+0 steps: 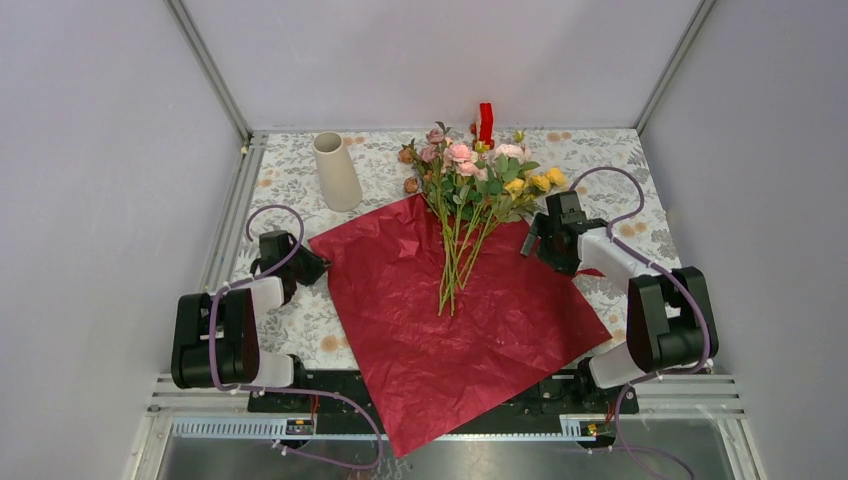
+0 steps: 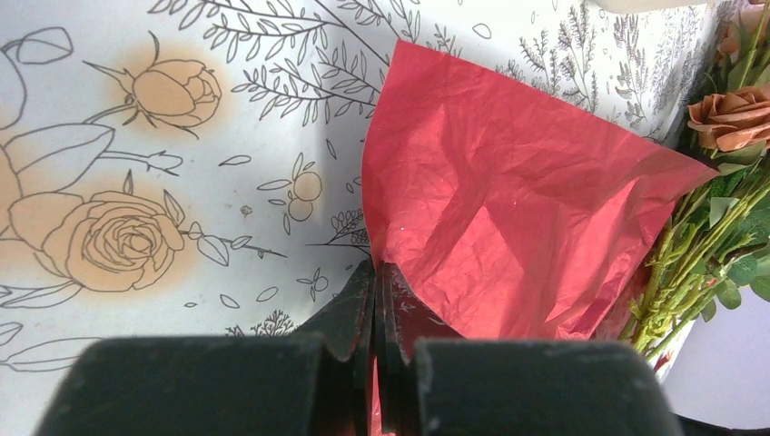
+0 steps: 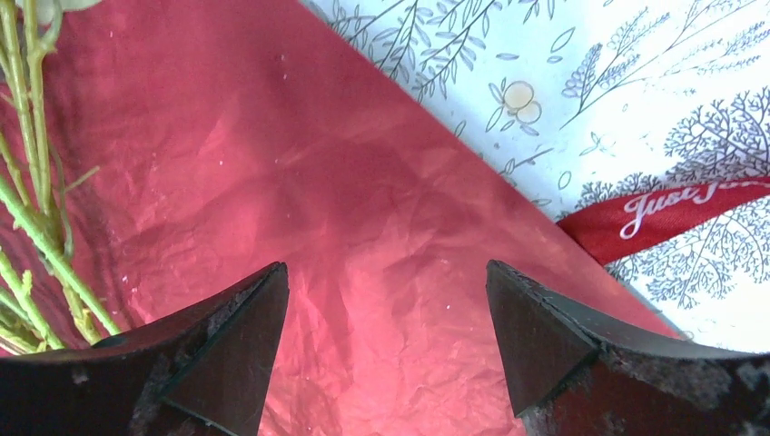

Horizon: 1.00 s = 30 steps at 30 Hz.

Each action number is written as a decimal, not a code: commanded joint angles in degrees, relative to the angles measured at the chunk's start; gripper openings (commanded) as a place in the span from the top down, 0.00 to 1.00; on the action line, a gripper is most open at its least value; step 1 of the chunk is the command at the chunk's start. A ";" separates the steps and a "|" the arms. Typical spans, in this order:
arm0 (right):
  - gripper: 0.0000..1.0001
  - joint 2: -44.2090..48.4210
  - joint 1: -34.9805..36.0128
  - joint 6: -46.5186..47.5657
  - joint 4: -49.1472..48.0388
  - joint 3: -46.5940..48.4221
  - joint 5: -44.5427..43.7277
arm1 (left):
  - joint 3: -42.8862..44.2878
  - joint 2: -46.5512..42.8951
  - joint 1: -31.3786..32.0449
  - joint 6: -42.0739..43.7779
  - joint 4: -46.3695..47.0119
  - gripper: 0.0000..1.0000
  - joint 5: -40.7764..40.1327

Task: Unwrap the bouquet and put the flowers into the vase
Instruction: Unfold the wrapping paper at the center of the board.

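The left gripper (image 2: 375, 272) pinches a corner of the crinkled dark red wrapping paper (image 1: 450, 330). The right gripper (image 3: 386, 282) hangs spread above it, with the thin green-stemmed flowers (image 1: 470, 185) just beside. The smooth, tapered vase (image 1: 336, 170) stands upright beyond the left gripper.

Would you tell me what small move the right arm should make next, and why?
Probably shift the open right claw sideways onto the green stems and close on them. The wrapping paper already lies spread flat, the stems lie loose on it just beside that claw, and the shut left claw seems to pinch the paper's corner.
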<state>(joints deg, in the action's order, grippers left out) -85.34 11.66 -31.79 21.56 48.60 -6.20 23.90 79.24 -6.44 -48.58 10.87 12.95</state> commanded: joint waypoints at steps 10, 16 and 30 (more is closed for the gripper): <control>0.14 -4.20 -5.21 -0.93 -3.73 3.74 6.00 | 3.18 1.47 0.30 -2.26 5.25 1.00 -1.76; 0.14 1.83 -5.51 1.08 -3.78 2.61 10.13 | 1.69 -7.46 0.28 -0.36 0.80 0.62 -5.05; 0.21 14.56 -5.42 1.75 -2.80 -0.46 25.64 | 13.51 -30.19 0.28 8.47 -26.38 0.01 -8.38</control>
<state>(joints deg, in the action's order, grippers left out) -74.04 6.33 -30.41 18.79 48.95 12.58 29.17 53.58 -6.22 -47.48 -6.20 5.56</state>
